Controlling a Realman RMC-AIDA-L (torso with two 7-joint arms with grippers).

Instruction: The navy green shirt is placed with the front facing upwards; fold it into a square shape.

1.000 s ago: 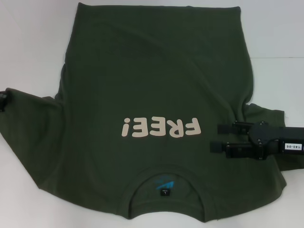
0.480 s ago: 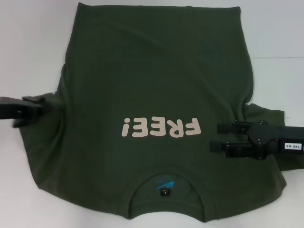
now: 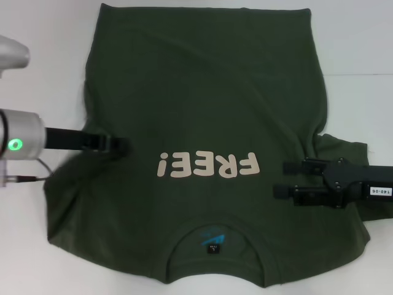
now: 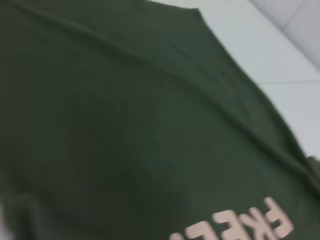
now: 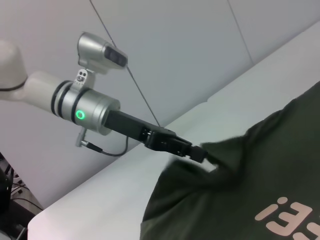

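Note:
The navy green shirt lies front up on the white table, its cream "FREE!" lettering upside down to me and the blue neck label nearest me. My left gripper is over the shirt's left chest, shut on the left sleeve cloth. In the right wrist view that cloth rises to a peak at the left gripper. My right gripper stands open over the shirt's right side, beside the right sleeve. The left wrist view shows shirt fabric, some of the lettering and bare table.
The white table shows bare on both sides of the shirt and beyond its hem. A pale wall rises behind the table's far edge.
My left gripper has travelled from the table's left edge rightward onto the shirt, pulling the left sleeve in with it. The right arm has stayed in place.

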